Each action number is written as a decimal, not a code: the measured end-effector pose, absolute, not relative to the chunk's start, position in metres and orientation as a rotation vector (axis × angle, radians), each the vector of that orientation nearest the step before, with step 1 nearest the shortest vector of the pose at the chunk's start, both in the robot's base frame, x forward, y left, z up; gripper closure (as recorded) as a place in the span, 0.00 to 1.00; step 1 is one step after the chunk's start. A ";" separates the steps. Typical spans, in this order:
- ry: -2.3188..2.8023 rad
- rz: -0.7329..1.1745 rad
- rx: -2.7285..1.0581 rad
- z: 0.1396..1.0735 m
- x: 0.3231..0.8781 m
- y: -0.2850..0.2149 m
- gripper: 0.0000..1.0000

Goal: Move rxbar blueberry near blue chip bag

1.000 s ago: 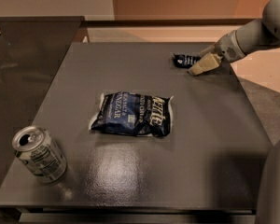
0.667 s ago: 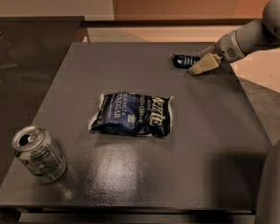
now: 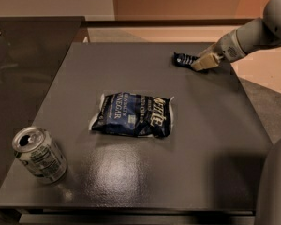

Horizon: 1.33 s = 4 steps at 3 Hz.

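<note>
Resting gripper (image 3: 202, 63) against rxbar blueberry (image 3: 183, 59), likely to grab it; likely clamped; well apart from blue chip bag (image 3: 131, 115).

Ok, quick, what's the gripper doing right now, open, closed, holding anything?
Gripper: far right of the table, by the rxbar; closed, likely holding it.

Table (image 3: 201, 139) is dark grey and smooth, with a soft sheen near the front. Blue chip bag (image 3: 133, 115) is glossy crinkled plastic film, rxbar blueberry (image 3: 182, 59) a dark shiny wrapper, and the can (image 3: 40, 154) silvery metal. Gripper (image 3: 202, 63), far right beside the rxbar blueberry, looks like matt beige plastic.
</note>
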<state>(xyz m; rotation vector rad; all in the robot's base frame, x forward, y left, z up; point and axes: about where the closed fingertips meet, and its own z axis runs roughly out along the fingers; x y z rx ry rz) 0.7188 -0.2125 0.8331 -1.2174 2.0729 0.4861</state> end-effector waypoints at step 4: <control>1.992 0.535 -1.249 0.862 0.689 -0.201 1.00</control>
